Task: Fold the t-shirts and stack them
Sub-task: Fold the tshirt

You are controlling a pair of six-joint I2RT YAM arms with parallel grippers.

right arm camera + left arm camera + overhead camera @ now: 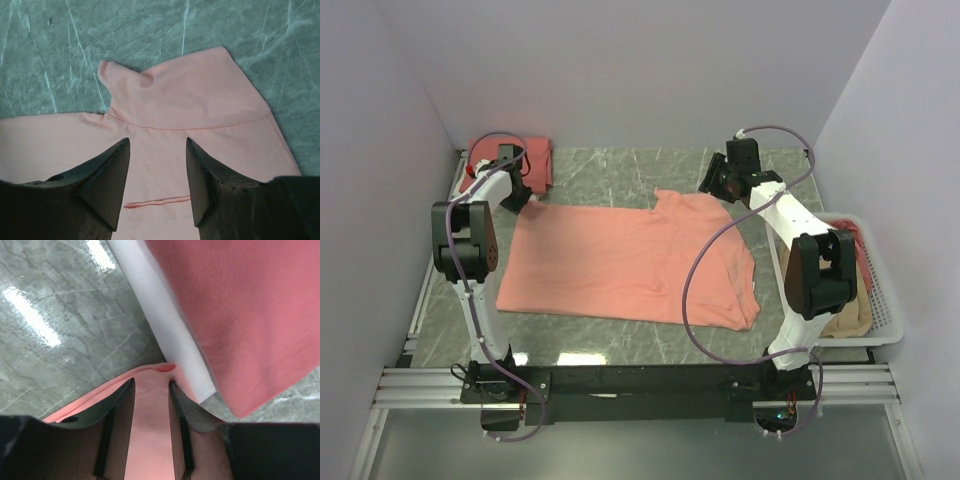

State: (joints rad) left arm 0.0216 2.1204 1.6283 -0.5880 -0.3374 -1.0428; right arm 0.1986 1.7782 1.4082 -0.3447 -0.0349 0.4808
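Note:
A salmon-pink t-shirt (pixel 630 265) lies spread flat across the middle of the table. A folded salmon-pink shirt (pixel 538 160) lies at the back left. My left gripper (pixel 517 193) is at the spread shirt's far left corner. In the left wrist view the gripper (pixel 150 384) is open, with the shirt's corner (pixel 150 410) between the jaws. My right gripper (pixel 718 183) hovers over the far right sleeve. In the right wrist view the gripper (pixel 157 142) is open above the shirt, just short of the sleeve (pixel 195 90).
A white lattice basket (pixel 885 310) stands at the right edge with a tan shirt (pixel 850 318) and some pink cloth in it. In the left wrist view the folded shirt (pixel 240 315) rests partly on a white strip (pixel 160 315). Walls close in at the back and both sides.

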